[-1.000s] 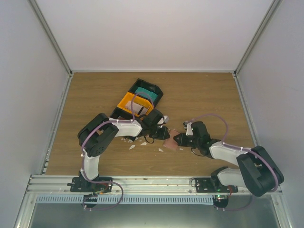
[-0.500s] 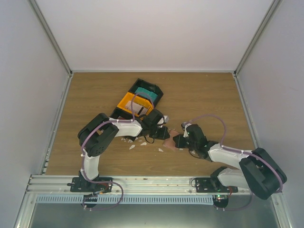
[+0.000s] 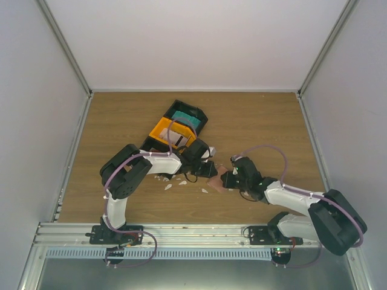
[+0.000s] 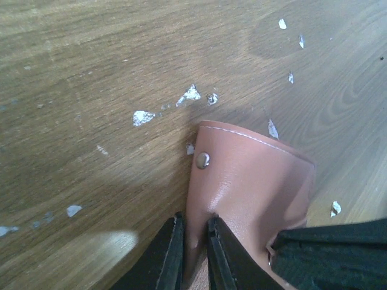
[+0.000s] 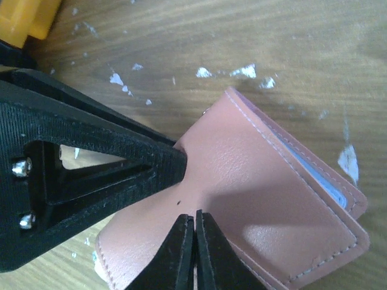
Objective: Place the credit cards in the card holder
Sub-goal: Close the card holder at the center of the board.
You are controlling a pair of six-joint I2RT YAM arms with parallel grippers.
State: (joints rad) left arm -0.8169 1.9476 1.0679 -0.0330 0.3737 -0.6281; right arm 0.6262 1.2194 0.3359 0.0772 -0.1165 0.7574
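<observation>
The salmon-pink card holder (image 3: 224, 179) lies on the wooden table between both arms. In the left wrist view my left gripper (image 4: 195, 225) is shut on the edge of the card holder (image 4: 254, 181), below its metal snap. In the right wrist view my right gripper (image 5: 195, 219) is shut with nothing between its jaws. Its tips rest on the card holder's (image 5: 260, 205) cover, beside a left gripper finger (image 5: 91, 181). A light-blue strip (image 5: 314, 176) shows between the holder's leaves. No credit cards show plainly.
A black-and-orange compartment tray (image 3: 176, 125) stands just behind the left gripper (image 3: 207, 170), with flat teal and white things inside. Small white paper scraps (image 3: 168, 186) are scattered on the table around the holder. White walls enclose the table.
My right gripper has stayed at the card holder. The left arm has stayed where it was, still pinching the holder.
</observation>
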